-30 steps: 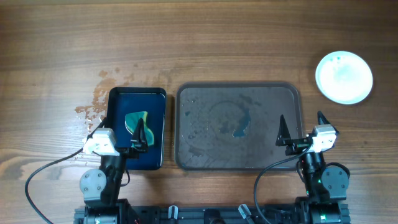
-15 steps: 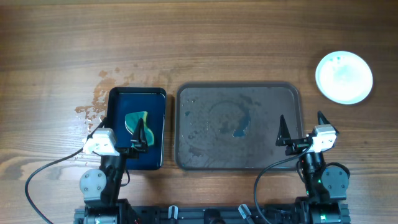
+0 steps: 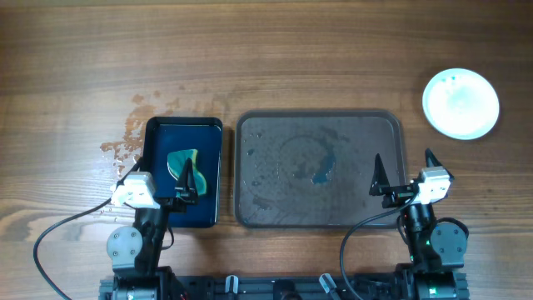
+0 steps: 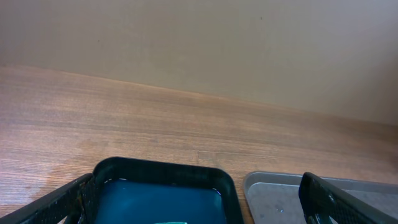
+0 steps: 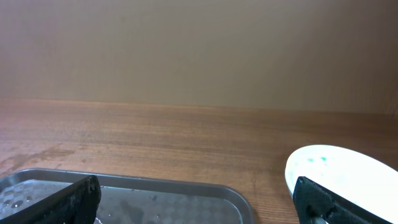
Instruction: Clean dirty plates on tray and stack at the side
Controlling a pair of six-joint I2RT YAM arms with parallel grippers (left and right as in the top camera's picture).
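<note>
Table (image 3: 291,58): one, wood grain, carries everything.

Tray (image 3: 319,114): one, dark brown-grey with rounded corners, in the centre with its long side running left-right. The floor is wet and shows a faint ring mark.

Basin (image 3: 183,122): one, dark blue and narrower, just beside the tray's left edge. A thin gap shows between them from overhead. It holds blue liquid.

Plates (image 3: 460,102): one white round outline from above. It's off the tray, on the table beyond the tray's far right corner, apart from it. The face is white with a couple of faint teal specks near the rim. Can't tell whether that's one plate or several stacked. The right wrist view catches its near edge at lower right.

Grippers: two.
- The left gripper (image 3: 161,172) hangs over the basin's near half, jaws spread wide, nothing between them. One finger is over the basin, the other over the table just outside its left wall.
- The right gripper (image 3: 405,167) hangs at the tray's near right corner, jaws spread wide, empty. One finger is over the tray floor, the other outside the right rim.

Sponge (image 3: 177,161): one, green-yellow, lying in the basin about mid-length, partly covered by a left finger in the overhead view.

Splash marks (image 3: 125,142): one patch on the table by the basin's far left corner.

Smear (image 3: 323,171): one, small and blue, on the tray floor just right of centre.
</note>
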